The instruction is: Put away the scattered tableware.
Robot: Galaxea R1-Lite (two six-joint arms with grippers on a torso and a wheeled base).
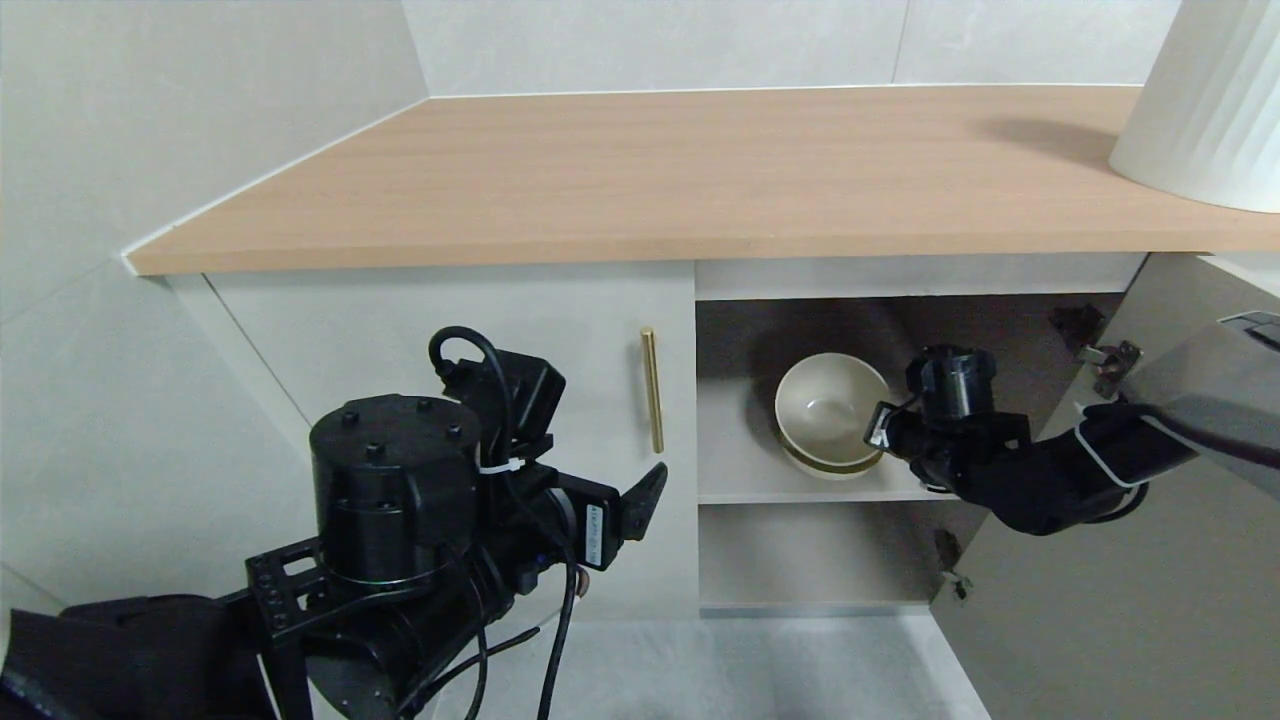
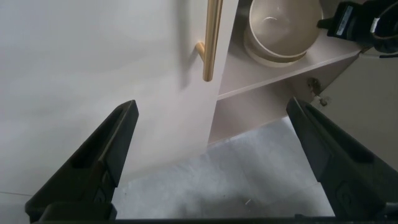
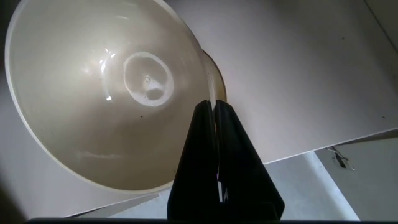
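A cream bowl point(image 1: 828, 408) sits tilted on the upper shelf point(image 1: 740, 480) inside the open cabinet, leaning on a second dish point(image 1: 820, 466) beneath it. My right gripper point(image 1: 882, 432) reaches into the cabinet and is shut on the bowl's rim; in the right wrist view its black fingers point(image 3: 214, 143) pinch the rim of the bowl point(image 3: 106, 93). My left gripper point(image 2: 210, 106) hangs open in front of the closed left door, holding nothing. The left wrist view looks past it to the bowl point(image 2: 283, 28) on the shelf.
The right cabinet door point(image 1: 1100, 570) stands swung open beside my right arm. A brass handle point(image 1: 651, 390) runs down the closed left door. Above is a wooden countertop point(image 1: 650, 170) with a white ribbed object point(image 1: 1210, 100) at its right end. A lower shelf space point(image 1: 810, 555) lies below.
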